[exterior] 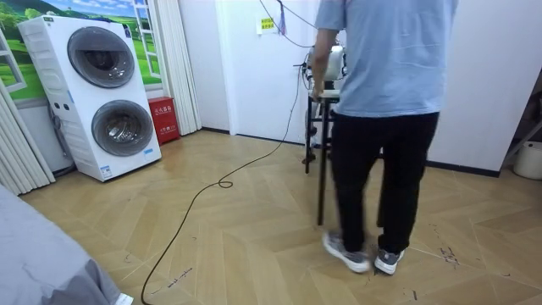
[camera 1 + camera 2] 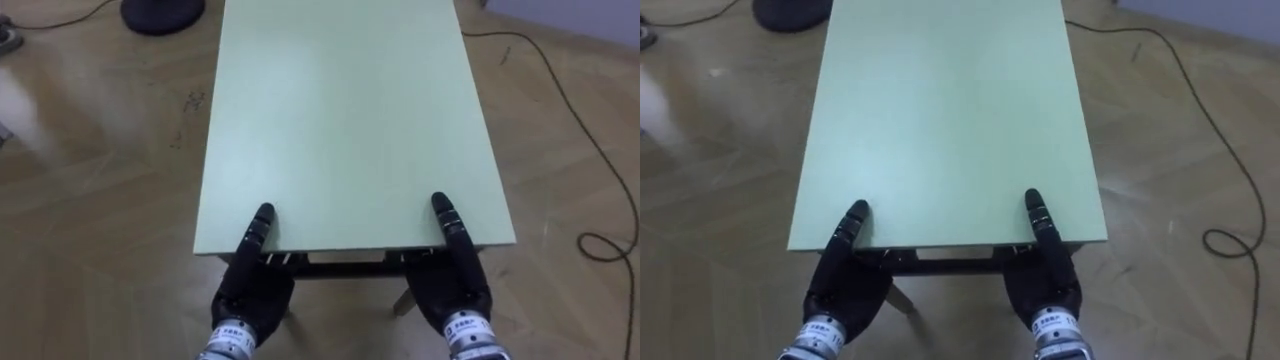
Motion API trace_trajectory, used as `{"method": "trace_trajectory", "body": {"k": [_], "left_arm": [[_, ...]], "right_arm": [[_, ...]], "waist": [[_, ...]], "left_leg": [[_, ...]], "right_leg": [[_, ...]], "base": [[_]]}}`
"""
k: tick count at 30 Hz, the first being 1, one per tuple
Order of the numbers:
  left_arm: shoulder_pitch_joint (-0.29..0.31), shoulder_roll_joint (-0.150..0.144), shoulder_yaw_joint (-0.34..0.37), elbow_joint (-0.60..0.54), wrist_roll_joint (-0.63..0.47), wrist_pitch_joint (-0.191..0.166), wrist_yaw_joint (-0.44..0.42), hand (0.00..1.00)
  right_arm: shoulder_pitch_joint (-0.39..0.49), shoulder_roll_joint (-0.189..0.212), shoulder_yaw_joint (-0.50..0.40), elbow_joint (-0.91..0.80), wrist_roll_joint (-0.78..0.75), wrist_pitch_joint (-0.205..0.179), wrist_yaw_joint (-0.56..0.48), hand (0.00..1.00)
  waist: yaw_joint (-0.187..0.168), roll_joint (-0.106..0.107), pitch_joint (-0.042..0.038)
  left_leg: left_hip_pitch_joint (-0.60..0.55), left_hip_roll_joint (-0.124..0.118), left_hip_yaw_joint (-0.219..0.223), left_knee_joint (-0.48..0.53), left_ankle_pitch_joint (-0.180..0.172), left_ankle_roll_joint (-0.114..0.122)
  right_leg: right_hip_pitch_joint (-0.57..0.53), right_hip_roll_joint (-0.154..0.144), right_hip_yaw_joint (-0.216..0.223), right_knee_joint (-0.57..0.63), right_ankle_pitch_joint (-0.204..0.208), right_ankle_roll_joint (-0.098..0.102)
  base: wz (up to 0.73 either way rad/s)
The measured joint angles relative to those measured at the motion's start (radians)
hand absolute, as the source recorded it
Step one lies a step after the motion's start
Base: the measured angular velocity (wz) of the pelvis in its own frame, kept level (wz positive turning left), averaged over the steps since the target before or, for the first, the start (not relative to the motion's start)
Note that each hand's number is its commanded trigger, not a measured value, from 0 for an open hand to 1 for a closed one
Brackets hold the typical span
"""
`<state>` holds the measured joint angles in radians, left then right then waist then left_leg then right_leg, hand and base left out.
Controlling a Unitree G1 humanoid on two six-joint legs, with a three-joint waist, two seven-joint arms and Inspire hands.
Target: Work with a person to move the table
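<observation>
Where table (image 2: 340, 100) covers left hand (image 2: 250, 293), right hand (image 2: 452, 288): unclear.

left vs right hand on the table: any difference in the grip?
The left hand grips the near edge of the table toward its left corner, the right hand toward its right corner. The left thumb slants rightward, the right thumb leftward. Shared: thumb on top, palm below the edge.

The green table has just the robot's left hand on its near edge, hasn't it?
No: the green table has both the left hand and the right hand on its near edge, as the left eye view shows.
</observation>
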<state>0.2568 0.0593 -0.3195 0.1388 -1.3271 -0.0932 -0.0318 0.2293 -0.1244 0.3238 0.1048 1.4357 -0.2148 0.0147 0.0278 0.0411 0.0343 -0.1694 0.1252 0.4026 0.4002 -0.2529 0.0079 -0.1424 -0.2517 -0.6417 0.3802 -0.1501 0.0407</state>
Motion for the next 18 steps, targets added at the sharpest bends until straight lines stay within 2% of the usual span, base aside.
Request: {"method": "trace_trajectory", "body": {"k": [3,4,5,6,7,8,9,11,12,13,14,15,18], "left_arm": [[0.0,-0.005,0.0,0.0,-0.001,-0.001,-0.001,1.0],[0.0,-0.006,-0.003,0.0,-0.001,-0.001,-0.001,1.0],[-0.001,-0.009,-0.007,0.0,-0.002,-0.004,-0.001,1.0],[-0.001,-0.01,-0.011,0.0,-0.002,-0.006,-0.001,1.0],[-0.001,-0.009,-0.022,0.0,-0.009,-0.014,-0.001,1.0],[-0.002,-0.005,-0.029,0.0,-0.014,-0.02,-0.001,1.0],[-0.003,-0.003,-0.03,0.0,-0.015,-0.02,-0.001,1.0],[-0.002,0.0,-0.038,0.0,-0.016,-0.023,0.0,1.0],[-0.003,0.001,-0.039,-0.001,-0.016,-0.027,-0.001,1.0],[-0.004,0.002,-0.045,-0.005,-0.016,-0.039,-0.001,1.0],[-0.004,0.0,-0.048,-0.009,-0.016,-0.05,-0.001,1.0],[-0.004,0.002,-0.049,-0.013,-0.016,-0.057,-0.001,1.0],[-0.001,0.011,-0.059,-0.028,-0.016,-0.079,-0.001,1.0]], "right_arm": [[-0.002,0.004,-0.006,0.0,-0.011,0.0,-0.001,1.0],[-0.002,0.003,-0.007,0.0,-0.011,0.0,-0.001,1.0],[-0.002,0.003,-0.012,0.0,-0.011,-0.001,-0.001,1.0],[-0.002,0.001,-0.014,0.0,-0.011,-0.001,-0.003,1.0],[-0.002,-0.003,-0.014,0.0,-0.012,-0.001,-0.006,1.0],[-0.002,-0.005,-0.014,0.0,-0.012,-0.001,-0.007,1.0],[-0.002,-0.005,-0.015,0.0,-0.012,-0.001,-0.008,1.0],[-0.001,0.0,-0.018,0.0,-0.012,0.004,-0.01,1.0],[-0.001,0.002,-0.02,0.0,-0.013,0.007,-0.011,1.0],[-0.005,0.003,-0.023,-0.002,-0.014,0.012,-0.011,1.0],[-0.014,0.002,-0.022,-0.003,-0.014,0.012,-0.011,1.0],[-0.018,0.003,-0.021,-0.003,-0.014,0.012,-0.011,1.0],[-0.026,0.005,-0.018,-0.003,-0.014,0.012,-0.01,1.0]], "waist": [[-0.002,0.007,0.0001],[-0.016,0.007,0.0001],[-0.032,0.008,0.0001],[-0.039,0.008,0.0001],[-0.049,0.008,0.0003],[-0.054,0.008,0.0004],[-0.056,0.008,0.0005],[-0.079,0.004,0.0014],[-0.082,0.0,0.001],[-0.083,-0.003,0.0009],[-0.083,-0.003,0.0008],[-0.082,-0.003,0.0009],[-0.067,-0.005,0.0006]], "left_leg": [[-0.016,-0.032,0.0,-0.007,0.009,0.025],[-0.026,-0.047,-0.001,-0.008,0.013,0.038],[-0.032,-0.067,-0.001,-0.009,0.017,0.054],[-0.034,-0.071,-0.006,-0.01,0.018,0.061],[-0.039,-0.089,-0.029,-0.005,0.017,0.072],[-0.05,-0.104,-0.061,0.011,0.013,0.081],[-0.056,-0.107,-0.08,0.019,0.011,0.086],[-0.082,-0.134,-0.158,0.051,0.005,0.096],[-0.088,-0.142,-0.172,0.053,0.007,0.1],[-0.105,-0.156,-0.2,0.063,0.01,0.103],[-0.123,-0.17,-0.218,0.075,0.011,0.105],[-0.131,-0.176,-0.22,0.078,0.011,0.106],[-0.142,-0.175,-0.254,0.085,0.014,0.104]], "right_leg": [[0.0,-0.043,-0.005,0.043,-0.008,0.014],[-0.002,-0.069,0.004,0.075,-0.02,0.032],[-0.002,-0.095,0.021,0.108,-0.03,0.047],[-0.005,-0.105,0.041,0.125,-0.034,0.051],[-0.01,-0.116,0.09,0.151,-0.037,0.053],[-0.013,-0.112,0.159,0.164,-0.04,0.05],[-0.016,-0.108,0.192,0.17,-0.042,0.048],[-0.015,-0.082,0.3,0.178,-0.063,0.03],[-0.014,-0.071,0.325,0.172,-0.078,0.028],[-0.012,-0.04,0.355,0.151,-0.112,0.031],[-0.005,-0.025,0.366,0.132,-0.131,0.036],[-0.001,-0.024,0.368,0.126,-0.133,0.039],[0.032,-0.001,0.364,0.089,-0.132,0.043]], "base": [[0.66],[1.02],[1.05],[0.99],[0.89],[0.85],[0.85],[0.93],[0.93],[0.77],[0.7],[0.56],[0.52]]}}
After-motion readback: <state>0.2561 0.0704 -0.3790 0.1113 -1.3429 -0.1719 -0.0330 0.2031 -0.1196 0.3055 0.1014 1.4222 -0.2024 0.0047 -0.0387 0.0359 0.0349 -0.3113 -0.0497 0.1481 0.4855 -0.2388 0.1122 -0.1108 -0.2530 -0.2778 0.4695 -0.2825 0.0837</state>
